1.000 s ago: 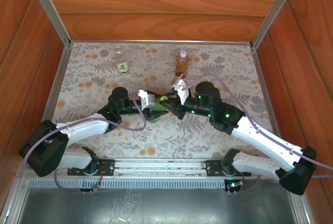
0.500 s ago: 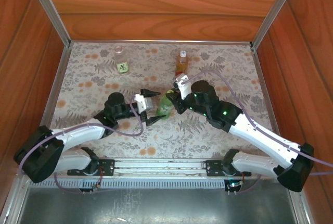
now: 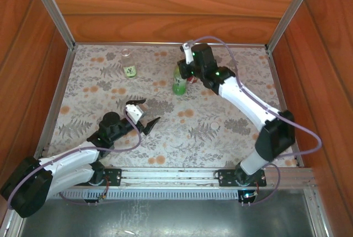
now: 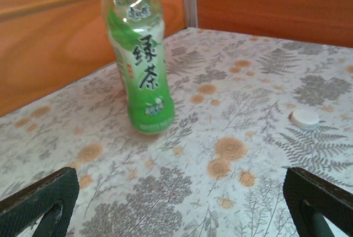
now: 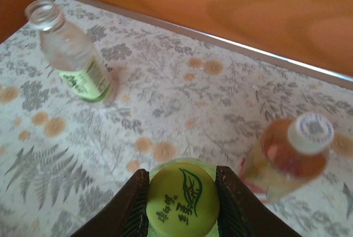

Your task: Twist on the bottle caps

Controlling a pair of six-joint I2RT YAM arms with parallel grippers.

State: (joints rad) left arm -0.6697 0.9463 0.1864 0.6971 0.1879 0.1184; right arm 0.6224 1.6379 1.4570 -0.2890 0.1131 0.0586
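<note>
The right end effector (image 5: pixel 182 215) is shut tight on the green cap (image 5: pixel 182 193), which sits on top of the green bottle (image 4: pixel 140 66). Holding the bottle by its cap lets the arm carry it and set it down. The bottle hangs near the back of the worktop (image 3: pixel 94 91), just beside the amber bottle (image 5: pixel 287 157), which is capped too. I think it goes there because it is done. The clear bottle (image 5: pixel 71 55) has an open top. A white cap (image 4: pixel 305 118) lies on the worktop, likely for that one. The left end effector (image 3: pixel 146 113) is wide open and holds nothing.

A second ago both held the green bottle in the middle. Since then the left one has let go and pulled back, and the right one has carried the bottle to the back.
</note>
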